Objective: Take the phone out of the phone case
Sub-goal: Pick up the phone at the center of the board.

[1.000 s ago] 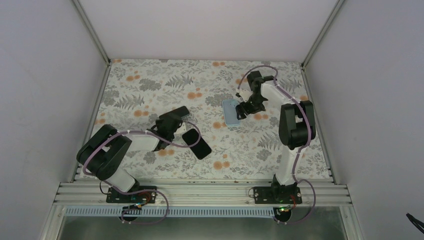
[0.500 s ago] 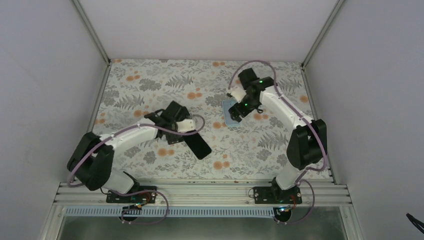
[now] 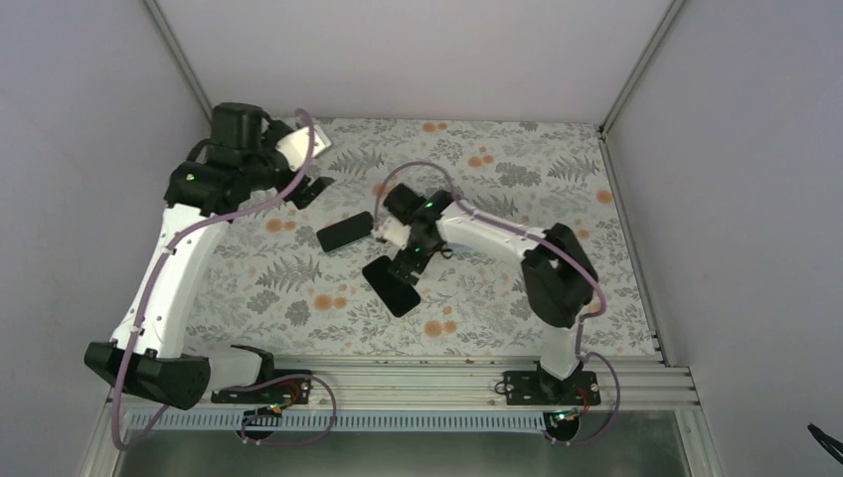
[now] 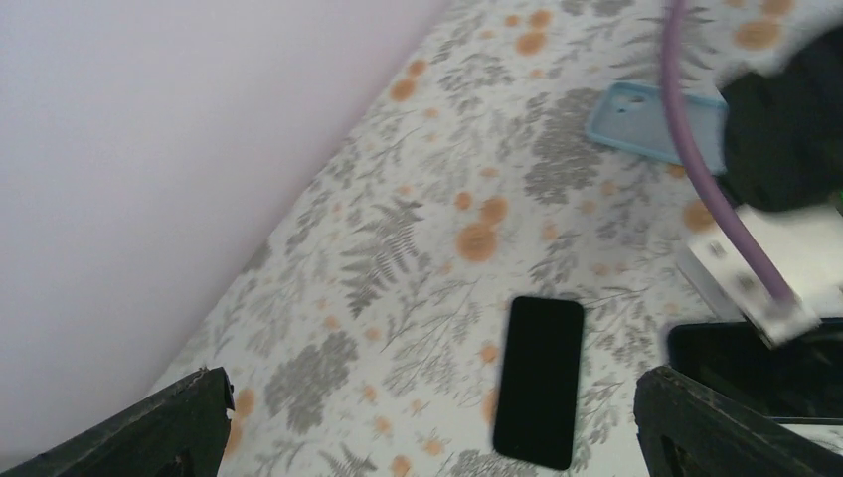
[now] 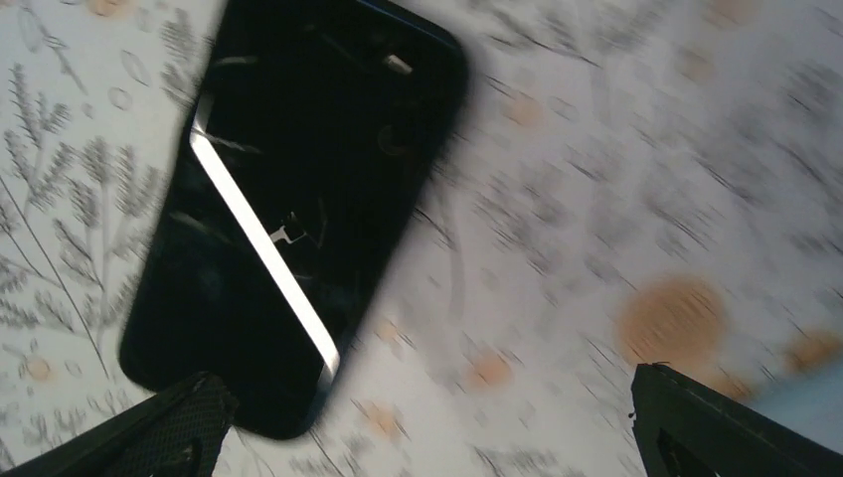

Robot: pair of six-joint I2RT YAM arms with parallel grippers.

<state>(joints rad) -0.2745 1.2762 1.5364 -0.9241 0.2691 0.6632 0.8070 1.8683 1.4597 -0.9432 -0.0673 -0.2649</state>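
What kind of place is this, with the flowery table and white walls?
Probably a small robot test booth: two robot arms are bolted to a metal rail, plain white walls box them in, and two phones and a phone case lie on the flowery tablecloth.

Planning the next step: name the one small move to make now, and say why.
Probably lower the right arm, jaws open, onto the phone beneath it. The blue case lies empty, apart from that phone and the other phone, and neither arm holds anything, so the right arm is free to grip that phone.
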